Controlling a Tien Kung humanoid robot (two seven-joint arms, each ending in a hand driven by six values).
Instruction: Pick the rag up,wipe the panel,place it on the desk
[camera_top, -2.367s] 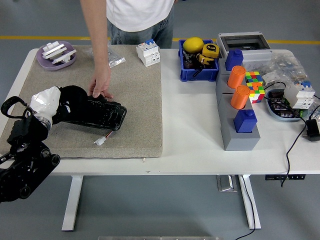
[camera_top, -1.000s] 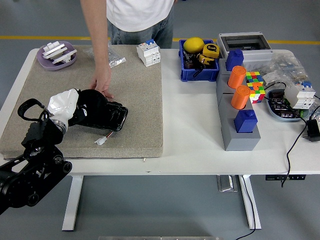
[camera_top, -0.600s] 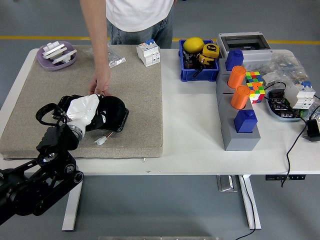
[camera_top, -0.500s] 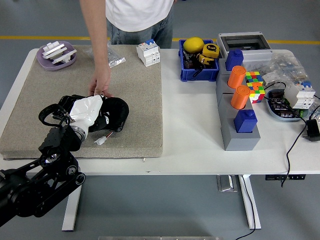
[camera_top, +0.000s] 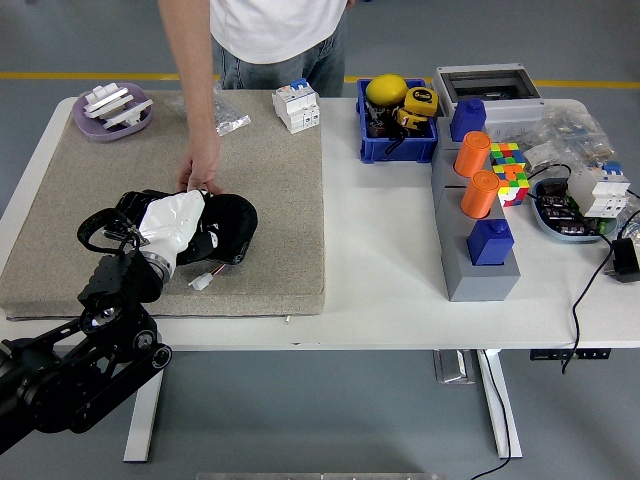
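Your left hand (camera_top: 205, 228) reaches in from the lower left corner, its white palm cover over the black panel (camera_top: 222, 247) on the grey felt mat (camera_top: 270, 190); the fingers are curled down around a bunched black rag (camera_top: 232, 218), pressing it against the panel's right end; only a strip of the panel shows beyond the hand and rag, with a small white connector (camera_top: 200, 281) on short wires lying on the mat just beside its near edge; you have no right arm in view. A person stands at the far side of the white table (camera_top: 385, 260); the person's hand (camera_top: 203, 165) rests fingertips-down at the panel's far edge, touching or almost touching it just above your hand.

Elsewhere on the mat you see a purple dish (camera_top: 113, 110) with white parts at the far left corner, a clear plastic bag (camera_top: 228, 115) near the person's arm, and a white circuit breaker (camera_top: 297, 105) at the mat's far right edge. Off the mat stands a blue bin (camera_top: 396, 135) holding a yellow tape measure (camera_top: 418, 103); right of it a grey block with two orange cylinders (camera_top: 477, 172) and a colour cube (camera_top: 508, 168) beside them.
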